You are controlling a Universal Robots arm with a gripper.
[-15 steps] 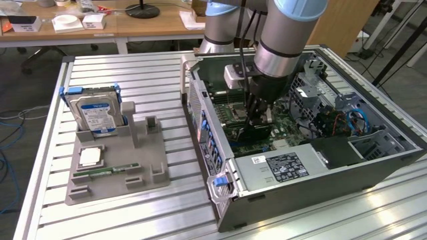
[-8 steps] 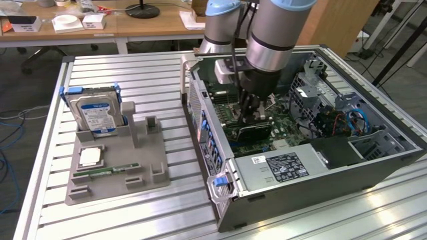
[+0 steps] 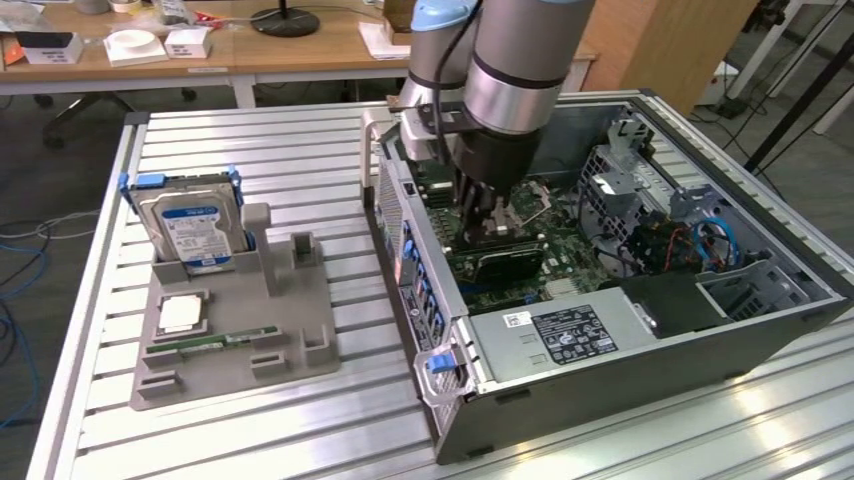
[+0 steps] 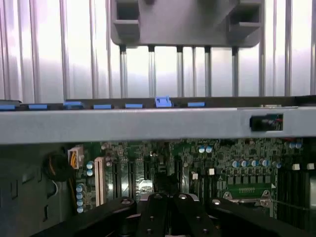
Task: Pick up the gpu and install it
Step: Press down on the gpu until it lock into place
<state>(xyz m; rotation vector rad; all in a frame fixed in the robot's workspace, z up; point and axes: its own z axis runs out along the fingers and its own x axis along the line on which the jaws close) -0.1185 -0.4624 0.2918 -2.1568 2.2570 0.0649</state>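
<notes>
Nearest the wrist camera sat the black end effector [image 4: 170, 207], with its fingers pressed shut together just above the green motherboard [image 4: 197, 163]. I could not tell from the wrist view if anything was pinched between them. Past the board ran the gray wall of the computer case [image 4: 148, 123], with small blue clips [image 4: 163, 102] along its far edge, and beyond that lay the ribbed metal surface [image 4: 49, 49] and the end of a gray holder tray [image 4: 182, 22]. In the exterior view, the big silver arm [image 3: 514, 60] reached down into the open case [image 3: 641, 330], and the end effector [image 3: 483, 205] was low inside it, near the middle of the board. A dark flat part, which looked like the gpu [image 3: 501, 262], lay on the motherboard right below the end effector, but I could not be sure it was seated. On the exterior view's left, the gray tray [image 3: 287, 330] stood on the surface [image 3: 307, 150], holding a silver hard drive [image 3: 190, 232] upright, a small square chip [image 3: 183, 313] lying flat, and a thin green memory stick [image 3: 220, 342].
</notes>
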